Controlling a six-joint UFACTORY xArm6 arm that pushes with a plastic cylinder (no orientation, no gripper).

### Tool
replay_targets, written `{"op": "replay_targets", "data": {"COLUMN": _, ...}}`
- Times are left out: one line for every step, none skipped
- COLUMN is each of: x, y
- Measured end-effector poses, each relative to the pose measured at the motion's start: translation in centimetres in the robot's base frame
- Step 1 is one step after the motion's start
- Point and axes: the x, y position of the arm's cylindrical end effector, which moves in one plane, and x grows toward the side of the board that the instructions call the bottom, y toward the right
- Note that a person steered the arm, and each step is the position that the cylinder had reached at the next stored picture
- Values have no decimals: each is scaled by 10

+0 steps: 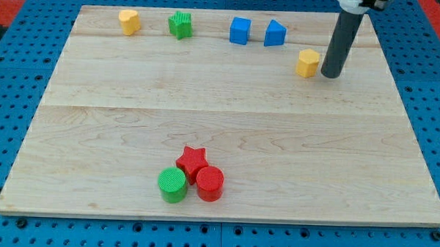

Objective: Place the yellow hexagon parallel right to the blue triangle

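The yellow hexagon (308,63) lies on the wooden board near the view's upper right. The blue triangle (275,33) sits a little above and left of it, near the board's top edge. My tip (330,74) rests on the board just right of the yellow hexagon, close to it or touching it. The dark rod rises from the tip towards the view's top edge.
A blue cube (240,30) stands left of the blue triangle. A green star (180,24) and a second yellow block (129,21) lie further left along the top. A red star (193,162), a red cylinder (210,184) and a green cylinder (173,185) cluster near the bottom.
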Motion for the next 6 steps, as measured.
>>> {"op": "replay_targets", "data": {"x": 17, "y": -11}}
{"op": "replay_targets", "data": {"x": -3, "y": -38}}
{"op": "replay_targets", "data": {"x": -36, "y": -39}}
{"op": "replay_targets", "data": {"x": -63, "y": -39}}
{"op": "replay_targets", "data": {"x": -76, "y": -39}}
{"op": "replay_targets", "data": {"x": -76, "y": -38}}
